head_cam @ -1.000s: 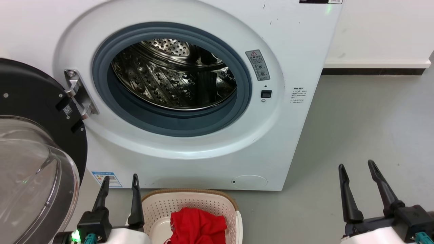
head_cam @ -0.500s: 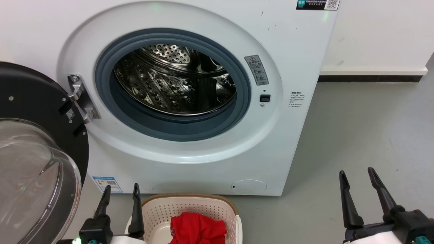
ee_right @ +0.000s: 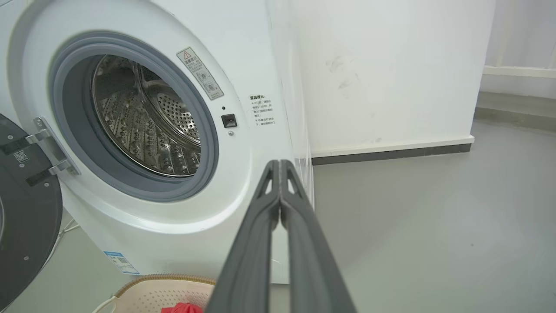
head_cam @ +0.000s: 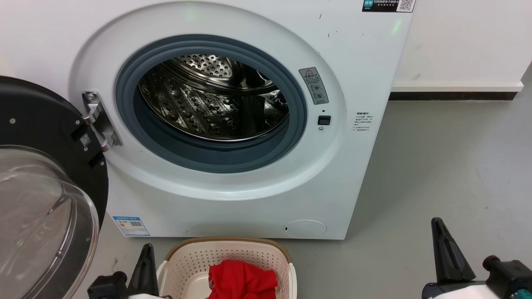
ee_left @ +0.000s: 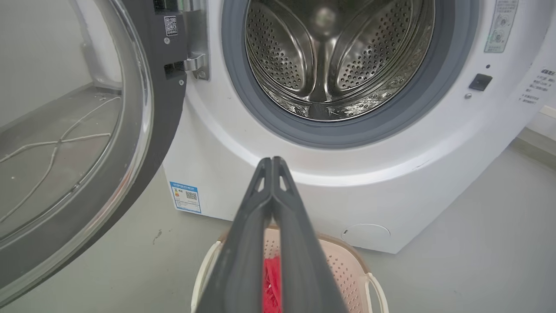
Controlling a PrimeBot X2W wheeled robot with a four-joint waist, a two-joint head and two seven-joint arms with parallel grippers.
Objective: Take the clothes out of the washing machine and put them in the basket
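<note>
Looks like the unloading is pretty much wrapped up. The drum (ee_left: 321, 65) of the washer (head_cam: 361, 62) shows nothing but bare steel in the left wrist view, and the clothes (head_cam: 243, 280) sit as a red heap in the basket (head_cam: 232, 241), which is on the floor (head_cam: 436, 166) right in front of the washer, below its port. I can't tell whether both pieces are in that heap, as only part of it shows.

Left gripper (ee_left: 272, 163) hangs in front of the washer over the basket, jaws pressed together and holding nothing. Right gripper (ee_right: 279, 164) is off by the washer's right front corner over bare floor, jaws closed and empty too.

Next move, I'd guess, is one last look into the drum — the lowest bit behind the grey seal (head_cam: 216, 155) hides from the head view — then stop.

Stuff in the way: the door (head_cam: 41, 124) hangs wide open on the washer's left side, close to the left arm, so any swing that way risks a bump. The basket also crowds the spot under the port.
</note>
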